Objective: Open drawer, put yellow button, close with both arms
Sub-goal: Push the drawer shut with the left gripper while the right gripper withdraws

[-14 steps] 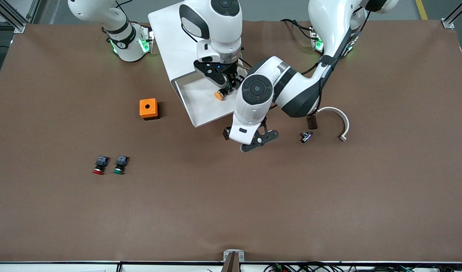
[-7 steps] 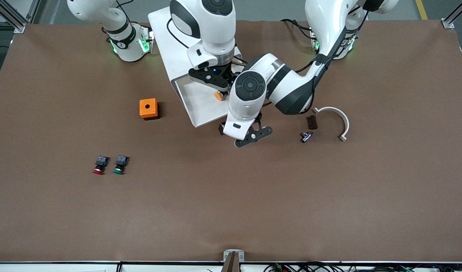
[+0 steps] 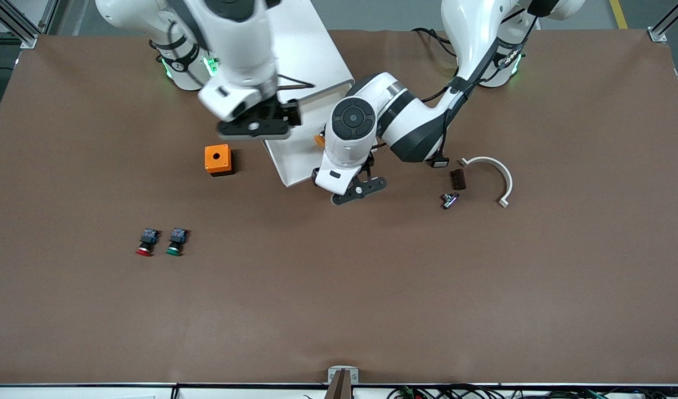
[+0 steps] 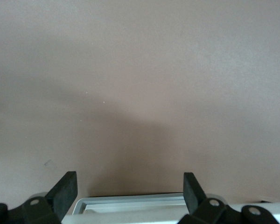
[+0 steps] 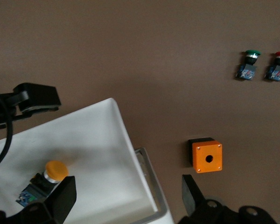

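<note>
The drawer [image 3: 292, 162] stands pulled out of the white cabinet [image 3: 311, 50]. The yellow button [image 3: 319, 141] lies inside it, half hidden by the left arm; in the right wrist view the yellow button [image 5: 55, 170] rests on the drawer [image 5: 98, 140] floor, free of any fingers. My right gripper [image 3: 255, 126] hangs open and empty over the drawer's edge toward the right arm's end, its own view showing the right gripper [image 5: 128, 196]. My left gripper [image 3: 353, 192] is open and empty, at the drawer's front rim [image 4: 130, 201], which lies between the left gripper [image 4: 129, 191] fingers.
An orange box with a hole [image 3: 217, 159] sits beside the drawer toward the right arm's end. A red button [image 3: 144, 250] and a green button [image 3: 173, 249] lie nearer the camera. A white curved piece [image 3: 497, 172] and small dark parts [image 3: 457, 179] lie toward the left arm's end.
The right gripper let go of the yellow button in the drawer, rose and swung toward the right arm's end. The left gripper moved a little above the table to the drawer's front.
</note>
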